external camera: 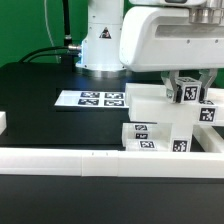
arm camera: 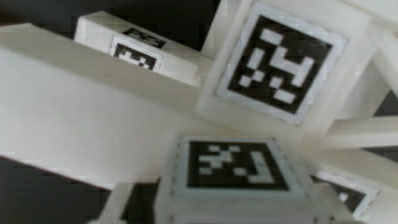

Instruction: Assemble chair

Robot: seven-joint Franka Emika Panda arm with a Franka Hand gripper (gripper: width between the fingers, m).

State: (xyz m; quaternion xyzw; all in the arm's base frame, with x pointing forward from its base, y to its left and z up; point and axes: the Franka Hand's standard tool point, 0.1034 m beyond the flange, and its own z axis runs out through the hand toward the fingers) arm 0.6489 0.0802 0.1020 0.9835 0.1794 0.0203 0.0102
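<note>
Landmark: the border rail (external camera: 110,162), a long plain white bar across the front of the black table (external camera: 35,95).
Chair parts: blocky white plastic chair pieces (external camera: 160,135) bearing black-and-white square tags, clustered just behind the rail toward the exterior view's right.
Marker board: the marker board (external camera: 92,99) lies flat further behind the rail, apart from the pieces.
Gripper: the gripper (external camera: 188,92) is down among the pieces; its jaws grip a tagged white block.
Obstruction: the arm's white housing (external camera: 165,40) sits above the uppermost pieces without hiding them.
Wrist view: a tagged block face (arm camera: 231,165) blurred, smooth and flat.
</note>
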